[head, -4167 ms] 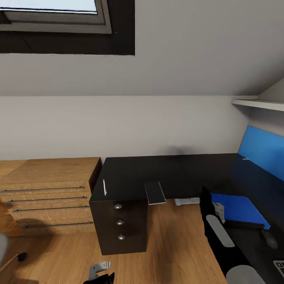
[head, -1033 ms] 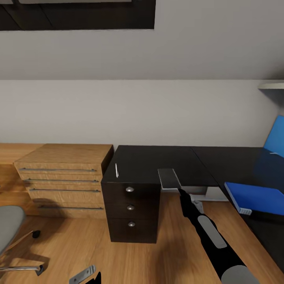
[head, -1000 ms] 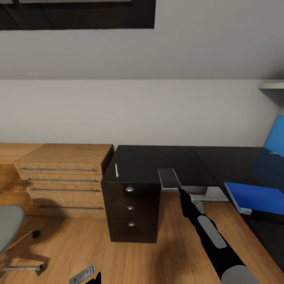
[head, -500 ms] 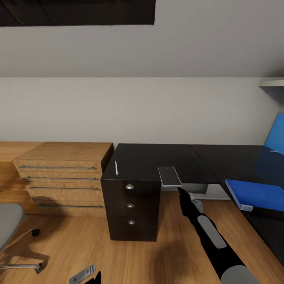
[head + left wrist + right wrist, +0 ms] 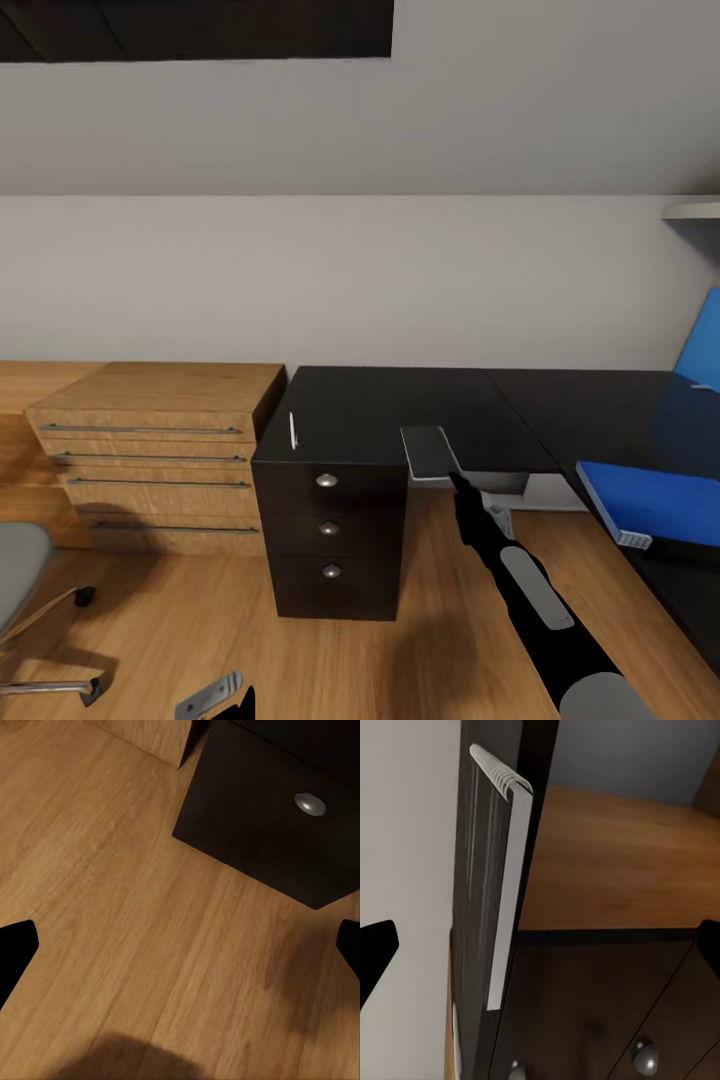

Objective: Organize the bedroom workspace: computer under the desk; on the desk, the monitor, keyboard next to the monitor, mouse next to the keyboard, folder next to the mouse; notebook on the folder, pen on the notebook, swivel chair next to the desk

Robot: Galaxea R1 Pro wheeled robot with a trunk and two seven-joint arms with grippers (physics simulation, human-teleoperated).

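Observation:
The grey notebook (image 5: 430, 452) lies on the black desk (image 5: 400, 400), overhanging its front edge beside the drawer unit (image 5: 328, 540). In the right wrist view the notebook (image 5: 506, 892) appears edge-on, close ahead. My right gripper (image 5: 460, 488) is open just below the notebook's near edge, the same gripper (image 5: 540, 952) holding nothing. The white pen (image 5: 292, 430) rests on the desk's left end. The blue folder (image 5: 650, 500) lies on the desk's right wing. The swivel chair (image 5: 20, 570) stands at the lower left. My left gripper (image 5: 180, 945) is open over the floor.
A light wooden dresser (image 5: 150, 450) stands against the drawer unit's left side. A blue wall panel (image 5: 705, 350) and a shelf (image 5: 695, 210) are at the far right. A pale grey object (image 5: 540, 488) sits under the desk. Wooden floor (image 5: 112, 907) lies in front.
Since 4.2 s ago the camera has swung left and my right arm has stretched from beside the folder to the notebook's near edge. Over the last second almost nothing has moved.

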